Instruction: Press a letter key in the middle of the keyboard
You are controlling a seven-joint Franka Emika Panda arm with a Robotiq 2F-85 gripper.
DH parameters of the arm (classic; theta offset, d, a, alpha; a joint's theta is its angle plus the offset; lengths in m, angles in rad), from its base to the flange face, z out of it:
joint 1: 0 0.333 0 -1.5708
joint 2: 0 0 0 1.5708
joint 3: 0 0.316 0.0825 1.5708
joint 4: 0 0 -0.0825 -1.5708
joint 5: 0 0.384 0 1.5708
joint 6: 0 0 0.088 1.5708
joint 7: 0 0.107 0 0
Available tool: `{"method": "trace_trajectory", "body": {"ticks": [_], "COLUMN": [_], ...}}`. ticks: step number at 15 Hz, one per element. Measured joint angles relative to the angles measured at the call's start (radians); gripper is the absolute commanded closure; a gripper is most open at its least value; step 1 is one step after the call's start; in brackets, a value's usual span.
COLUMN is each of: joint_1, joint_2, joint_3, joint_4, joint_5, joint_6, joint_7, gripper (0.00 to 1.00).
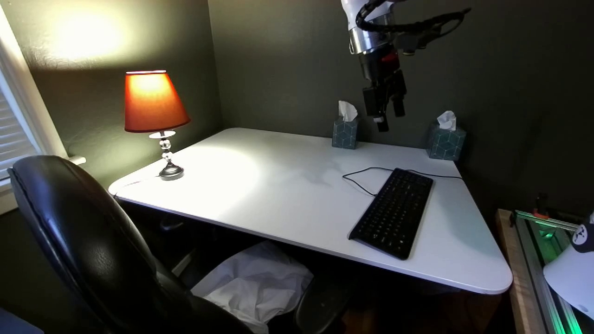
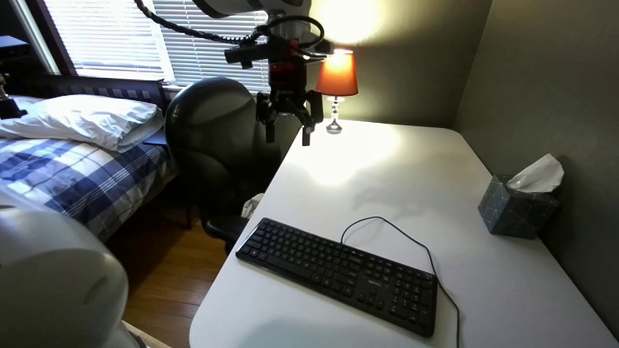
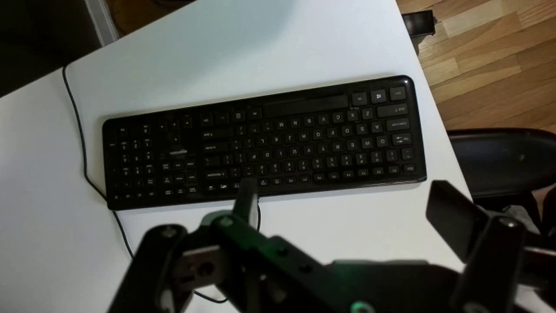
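Keyboard (image 2: 341, 271) aslant on the bench (image 1: 278, 148), gripper (image 2: 288, 135) raised and spread

Your gripper hangs above the bench, well apart from the keyboard. Wrist view: you see its two fingers (image 3: 454, 217) standing wide apart.

Keyboard lies flat, keys up. In an exterior view its long axis runs far left to near right: number pad (image 2: 408, 302) at the near right end, space bar (image 2: 289, 266) along the near long side, opposite short end just beside the bench's left edge. Cable (image 2: 378, 217) leaves the far long side, loops, then passes the number pad end.

In an exterior view, lit lamp (image 1: 155, 104) at left, tissue boxes (image 1: 344, 134) along the bench's far side; there the long axis runs near to far, slanting right toward the far end.

Wrist view again: the keyboard stretches left to right, number pad on the left, that end set slightly lower. Letter keys (image 3: 303, 136) read upside down to you, G and H legible in their row. Space bar side points away from the fingers, top key row toward them; the left finger hides a little of that edge.
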Motion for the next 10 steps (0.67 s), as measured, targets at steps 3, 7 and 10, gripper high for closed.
{"method": "trace_trajectory", "body": {"ticks": [3, 7, 10], "joint_1": [-0.012, -0.03, -0.039], "joint_2": [0.039, 0.106, 0.157], "joint_3": [-0.027, -0.061, -0.073], "joint_4": [-0.006, -0.03, -0.039], "joint_5": [-0.001, -0.001, 0.002], "joint_6": [0.044, 0.146, 0.205], "joint_7": [-0.085, -0.211, -0.246], "gripper": [0.0, 0.0, 0.0]}}
